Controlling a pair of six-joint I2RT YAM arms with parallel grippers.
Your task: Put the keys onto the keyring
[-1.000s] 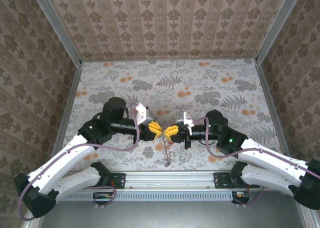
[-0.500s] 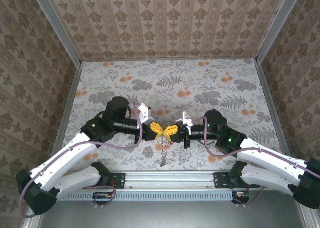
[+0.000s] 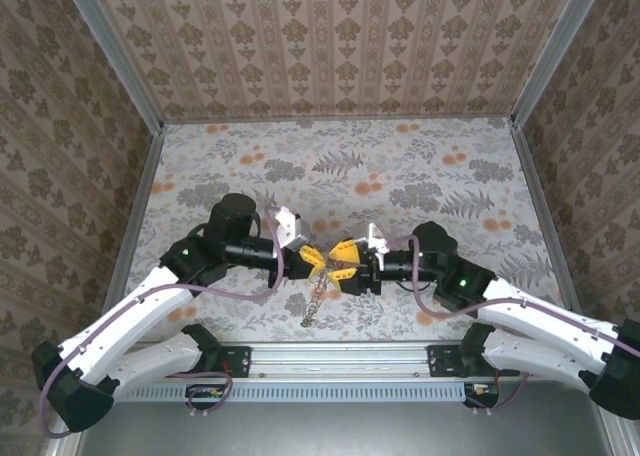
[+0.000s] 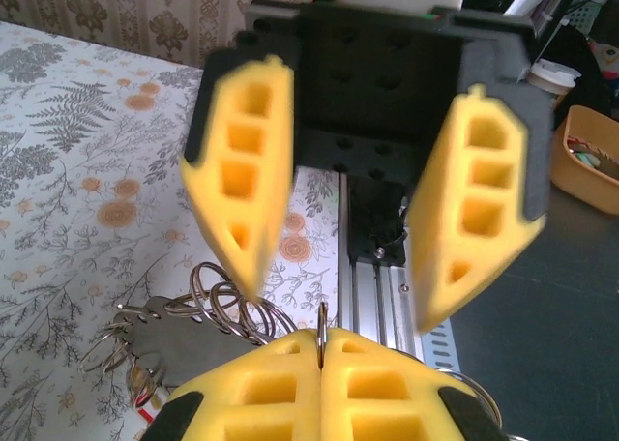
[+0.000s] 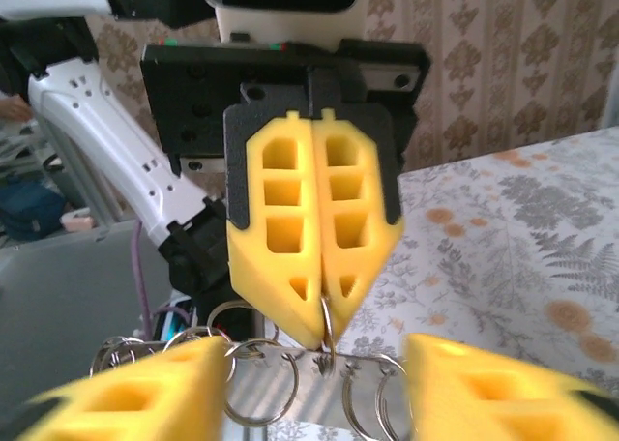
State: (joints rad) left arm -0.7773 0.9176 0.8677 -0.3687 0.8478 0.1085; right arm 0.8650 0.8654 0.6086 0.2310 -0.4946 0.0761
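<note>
**Yellow fingers pinch a steel loop**

Yellow ribbed plastic fingers of the left end effector (image 4: 321, 349) are pressed flat together. Between their tips they pinch one thin silver wire loop of the keyring (image 4: 218, 301), which stands upright. The rest of that bunch of linked metal split rings droops beside and below the grip, with a flat dark grey tag (image 4: 184, 349) among them. Seen from above, the bunch dangles over the floral-patterned surface (image 3: 400, 166), near its front edge and between the two arms. The right end effector (image 4: 340, 301) faces the left one closely, tip to tip. Its two yellow fingers are spread wide apart and hold nothing. Whether the keys sit in that tangle I cannot tell; the pieces are too small.
</note>
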